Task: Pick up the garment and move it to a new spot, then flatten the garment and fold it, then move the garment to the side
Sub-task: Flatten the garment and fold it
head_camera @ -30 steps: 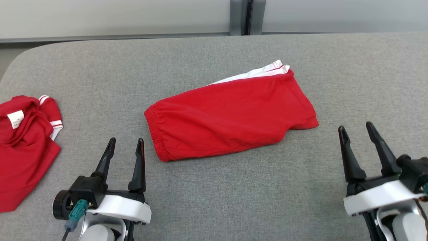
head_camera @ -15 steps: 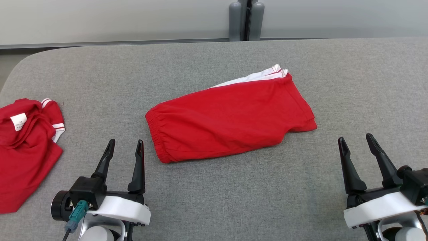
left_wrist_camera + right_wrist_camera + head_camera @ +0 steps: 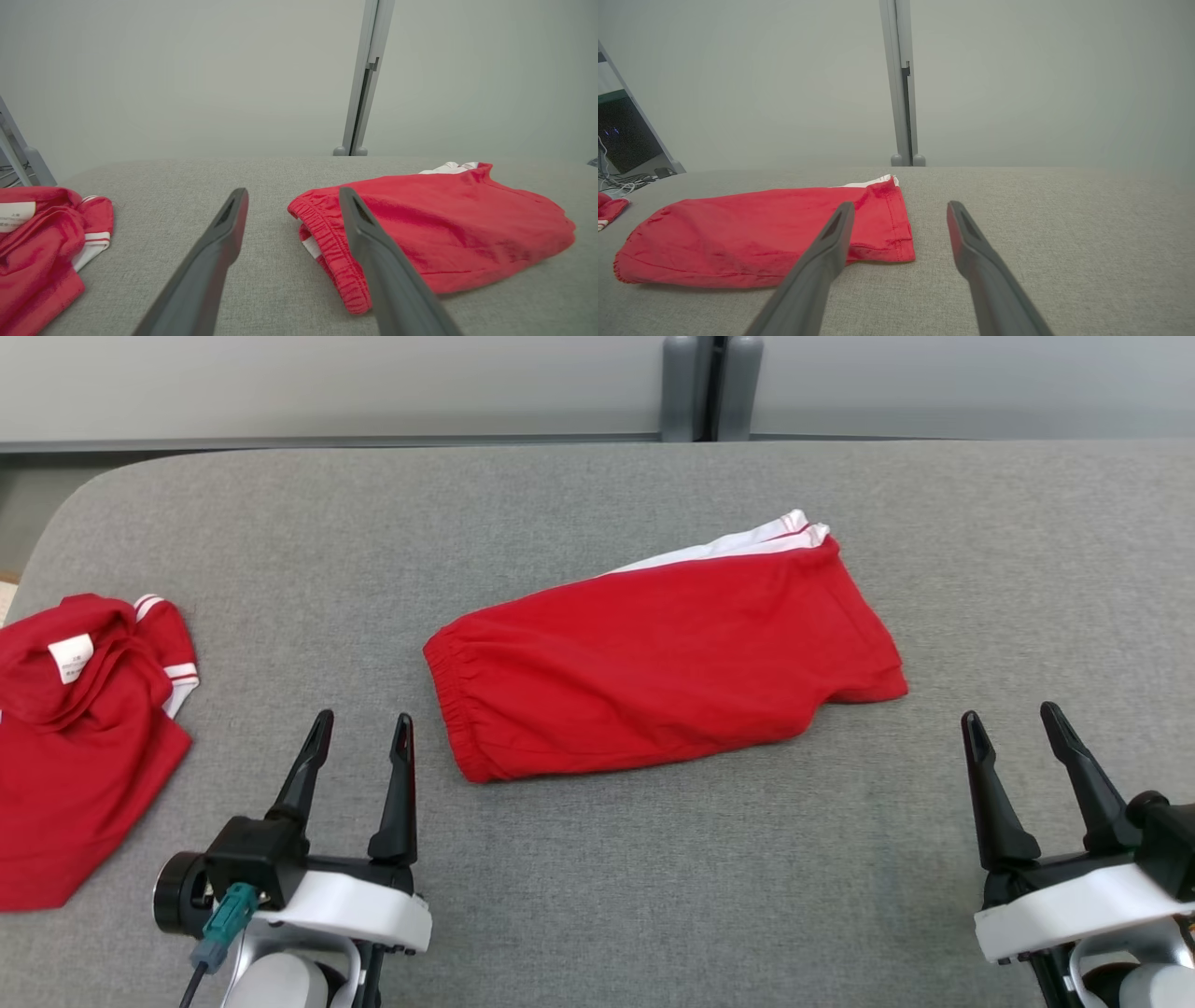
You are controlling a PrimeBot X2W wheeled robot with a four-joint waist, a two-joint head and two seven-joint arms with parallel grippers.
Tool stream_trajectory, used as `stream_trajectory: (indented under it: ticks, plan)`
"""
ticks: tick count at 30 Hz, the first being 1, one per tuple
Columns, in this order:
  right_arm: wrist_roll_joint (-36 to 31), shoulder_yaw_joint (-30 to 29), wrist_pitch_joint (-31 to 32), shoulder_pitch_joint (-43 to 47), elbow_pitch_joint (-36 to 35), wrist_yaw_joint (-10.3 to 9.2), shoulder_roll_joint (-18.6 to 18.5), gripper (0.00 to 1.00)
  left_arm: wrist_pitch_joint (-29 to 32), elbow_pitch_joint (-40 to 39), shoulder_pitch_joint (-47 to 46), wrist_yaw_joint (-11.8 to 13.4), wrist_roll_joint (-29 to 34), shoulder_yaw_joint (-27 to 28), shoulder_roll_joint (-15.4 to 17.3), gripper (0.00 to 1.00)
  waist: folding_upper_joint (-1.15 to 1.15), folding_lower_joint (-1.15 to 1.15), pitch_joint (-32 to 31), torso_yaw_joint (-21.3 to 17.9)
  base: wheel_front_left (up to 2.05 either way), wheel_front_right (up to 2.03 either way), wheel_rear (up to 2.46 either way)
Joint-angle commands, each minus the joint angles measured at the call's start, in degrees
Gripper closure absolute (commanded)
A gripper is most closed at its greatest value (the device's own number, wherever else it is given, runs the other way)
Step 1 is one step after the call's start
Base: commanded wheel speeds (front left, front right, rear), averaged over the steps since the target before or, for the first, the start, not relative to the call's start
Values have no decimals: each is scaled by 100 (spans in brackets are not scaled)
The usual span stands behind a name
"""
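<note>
Red shorts [image 3: 663, 658] lying folded flat, mid-table [image 3: 653, 877]. Fold looking done; move to side likely remaining. Left gripper [image 3: 364, 717], right gripper [image 3: 1009, 710] flanking shorts, fingers apart, gripping nothing.

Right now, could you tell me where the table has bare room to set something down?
Bare table lies between the left pincer and right pincer, short of the red shorts, and to their right. The crumpled red shirt crowds the left edge.
</note>
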Motion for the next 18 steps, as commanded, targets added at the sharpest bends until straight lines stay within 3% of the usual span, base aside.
stream_trajectory:
  ticks: [1,8,14,18]
  plan:
    - [15,-5,26,-75,3,0,-30,0,-36,-23,-100,-20,-9,-6,19,0,0,0,54,60,0,0,0]
    - [110,-91,175,-670,381,0,-264,0,-55,-32,-532,-120,-35,-192,-130,0,0,0,589,484,0,0,0]
    - [208,48,425,-1464,1377,0,-547,0,-93,63,-905,-189,-76,-323,-268,0,0,0,1044,800,0,0,0]
    - [333,178,761,-1760,2029,0,-541,0,-96,93,-1017,-199,-77,-330,-304,0,0,0,1137,874,0,0,0]
